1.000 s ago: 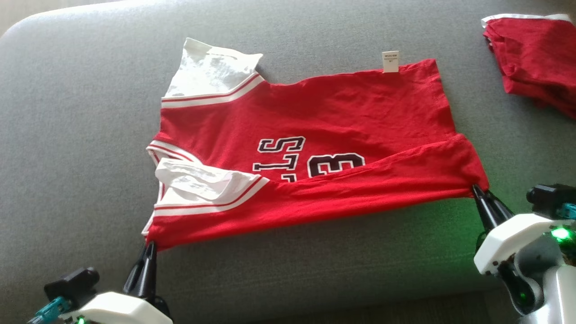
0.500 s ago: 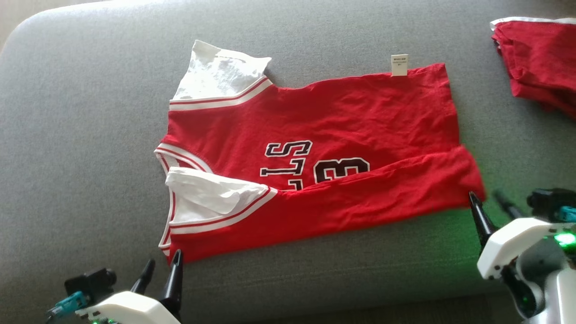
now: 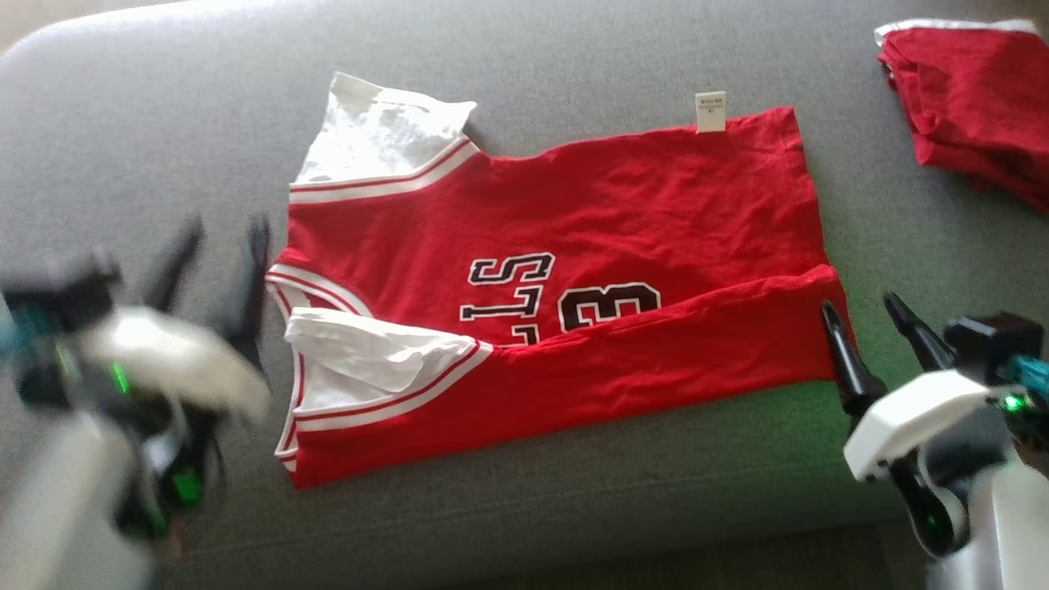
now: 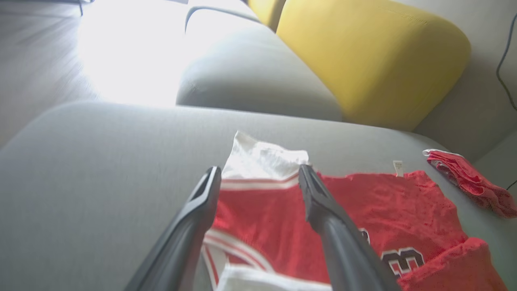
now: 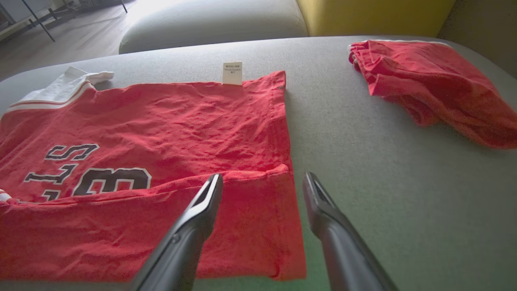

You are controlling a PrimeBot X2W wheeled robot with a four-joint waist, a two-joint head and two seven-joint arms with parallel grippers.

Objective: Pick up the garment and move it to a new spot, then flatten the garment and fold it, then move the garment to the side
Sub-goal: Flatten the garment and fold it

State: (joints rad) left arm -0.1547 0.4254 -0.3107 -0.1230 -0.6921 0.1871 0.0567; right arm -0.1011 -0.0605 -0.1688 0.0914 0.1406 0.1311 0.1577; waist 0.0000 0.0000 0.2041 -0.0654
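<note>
This looks like a home living room. The surface in front is a broad grey upholstered seat, soft and rounded at its edges. Another grey cushioned piece sits beyond it, and a plump yellow cushion is at the far right. Plank flooring at the far left is washed by strong daylight. A dark cable hangs down the wall. Clothing lies on the seat: a red jersey and a bundled red garment.
</note>
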